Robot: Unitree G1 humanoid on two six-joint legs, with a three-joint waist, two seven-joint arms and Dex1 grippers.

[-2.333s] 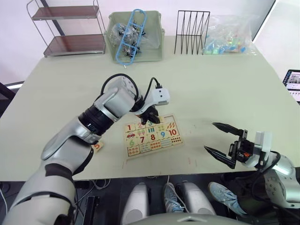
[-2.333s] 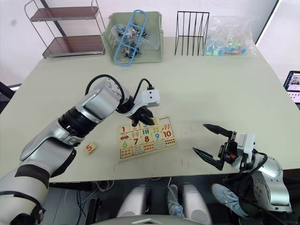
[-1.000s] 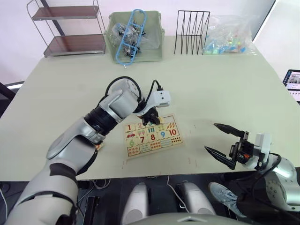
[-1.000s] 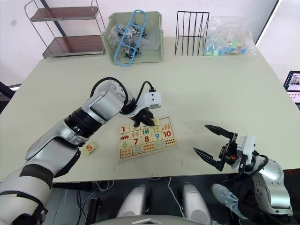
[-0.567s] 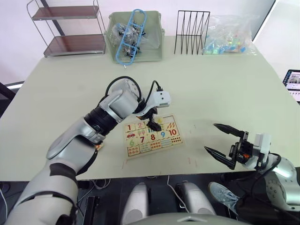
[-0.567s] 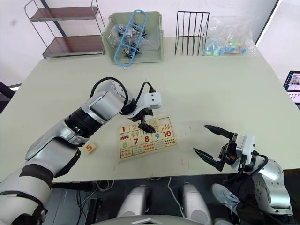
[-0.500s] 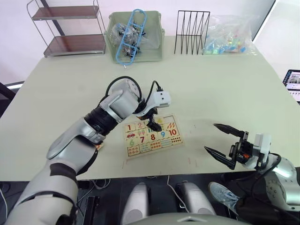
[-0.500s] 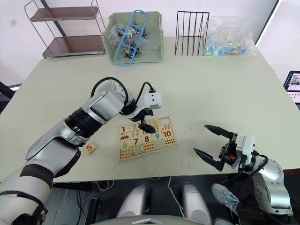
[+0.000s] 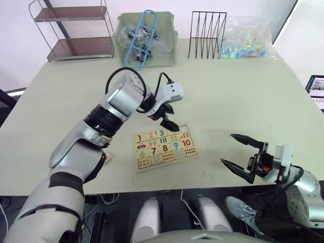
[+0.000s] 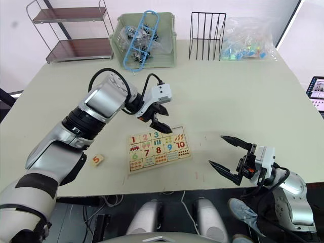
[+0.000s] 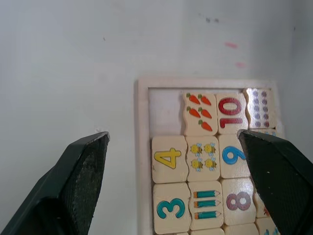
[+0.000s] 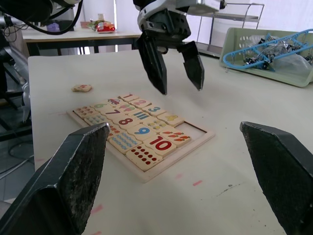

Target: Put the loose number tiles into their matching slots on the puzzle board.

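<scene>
- Left gripper (image 10: 160, 117) has lifted off the puzzle board (image 10: 158, 148), fingers apart, empty.
- Tiles 1-4 seated; tile 5 (image 10: 96, 160) loose lower left; 1 slot (image 11: 165, 105) open.
- Right gripper (image 10: 228, 157) fingers apart, idle.

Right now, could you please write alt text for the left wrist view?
A wooden puzzle board lies on a pale table, framed by the open left hand. Tiles 4 and 3 sit in the edge row, with one empty slot beside the 4.
</scene>
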